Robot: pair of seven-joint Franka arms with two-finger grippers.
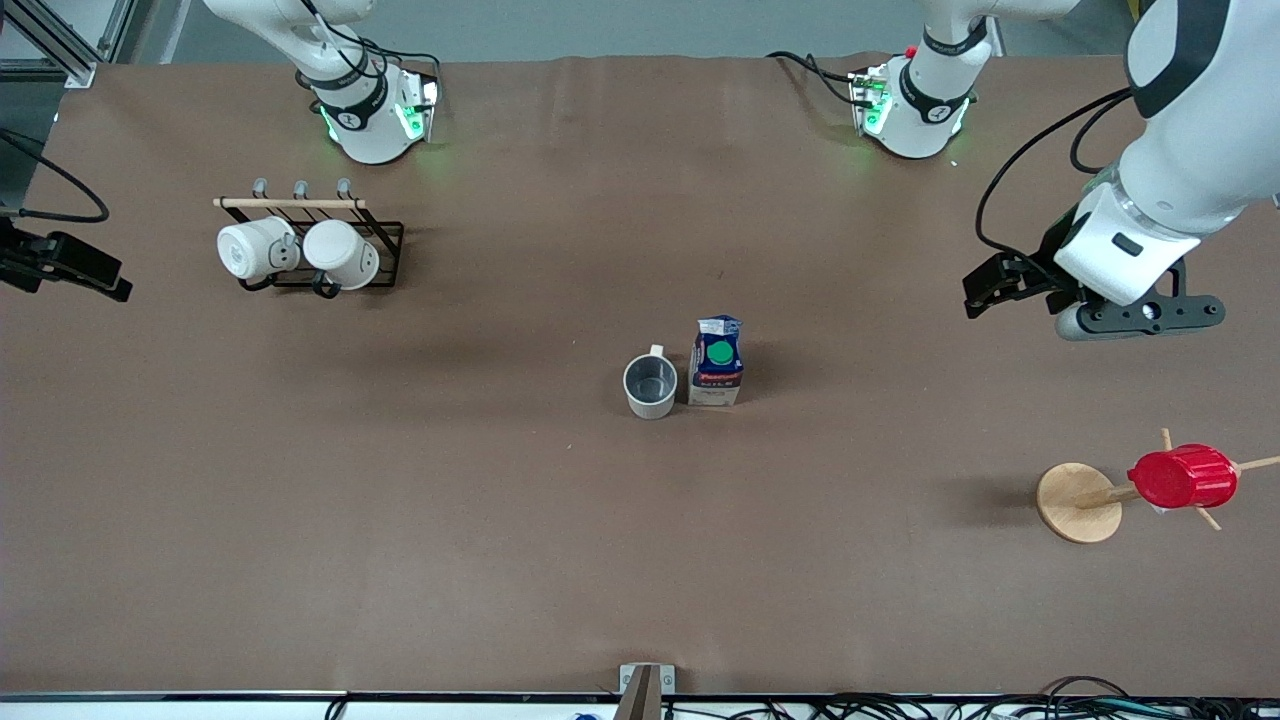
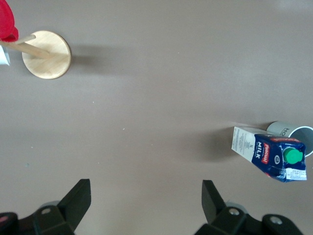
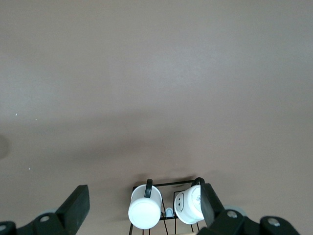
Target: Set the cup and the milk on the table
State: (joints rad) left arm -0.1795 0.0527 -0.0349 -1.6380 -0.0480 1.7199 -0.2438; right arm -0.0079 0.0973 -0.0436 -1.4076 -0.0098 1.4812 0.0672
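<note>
The off-white cup (image 1: 650, 385) with a grey inside stands upright mid-table on the brown table (image 1: 400, 520). The blue and white milk (image 1: 716, 362) with a green cap stands upright right beside it, toward the left arm's end. Both show in the left wrist view, the cup (image 2: 295, 132) partly hidden by the milk (image 2: 270, 152). My left gripper (image 1: 985, 290) is open and empty above bare table toward the left arm's end; its jaws stand wide apart in the left wrist view (image 2: 146, 196). My right gripper (image 1: 100, 278) is open and empty beside the mug rack, also seen in the right wrist view (image 3: 144, 200).
A black wire rack (image 1: 310, 250) with two white mugs (image 3: 145, 209) stands toward the right arm's end. A wooden stand (image 1: 1078, 502) carrying a red cup (image 1: 1183, 477) stands toward the left arm's end, nearer the front camera; the stand also shows in the left wrist view (image 2: 46, 55).
</note>
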